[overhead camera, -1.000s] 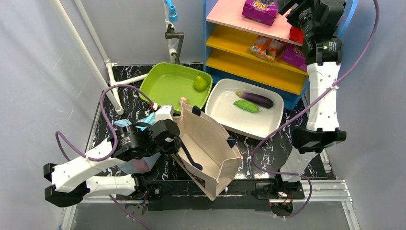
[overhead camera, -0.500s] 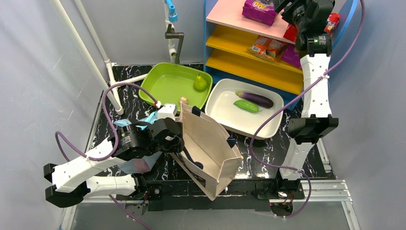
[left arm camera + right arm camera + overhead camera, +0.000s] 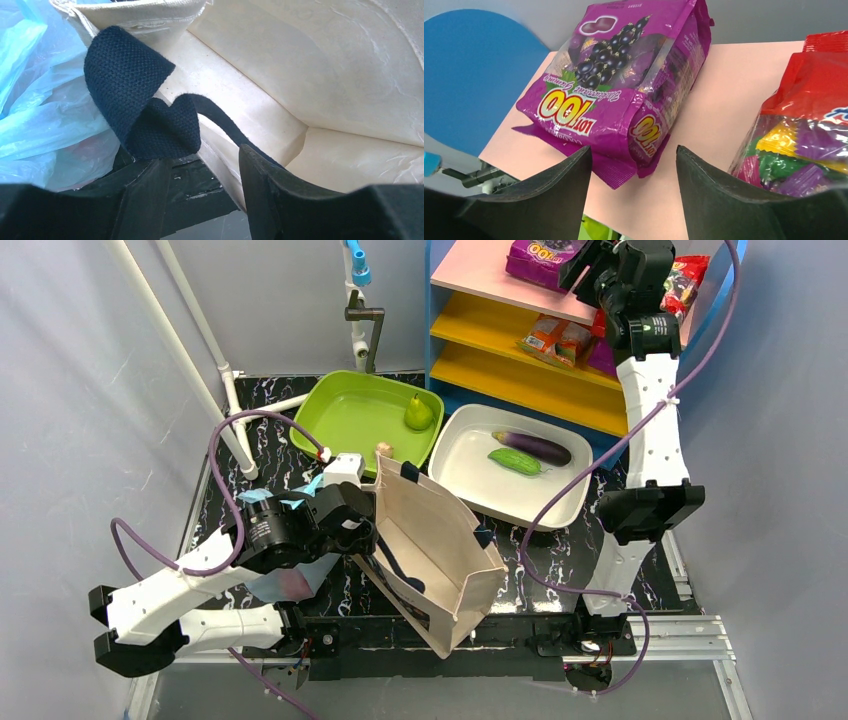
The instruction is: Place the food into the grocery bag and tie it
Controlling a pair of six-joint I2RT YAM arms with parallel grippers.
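Observation:
No red produce shows in any view. The light-blue plastic grocery bag [image 3: 288,578] lies crumpled under my left arm and also shows at the left of the left wrist view [image 3: 40,115]. My left gripper [image 3: 365,538] is open at the left rim of the beige canvas tote [image 3: 440,540]. Its jaws straddle the tote's wall [image 3: 300,75], just below the folded navy handle [image 3: 135,100]. My right gripper [image 3: 592,262] is raised at the pink top shelf, open and empty [image 3: 634,152]. It faces a purple snack pack [image 3: 624,85].
A red candy pack [image 3: 809,125] lies right of the purple pack [image 3: 545,260]. More packs sit on the yellow shelf [image 3: 500,365]. A green tray [image 3: 350,425] holds a pear [image 3: 418,413]. A white tray [image 3: 470,490] holds an eggplant [image 3: 535,446] and a cucumber [image 3: 515,461].
My right arm has moved down and slightly left at the top shelf, towards the purple pack. My left gripper has shifted slightly at the tote's rim.

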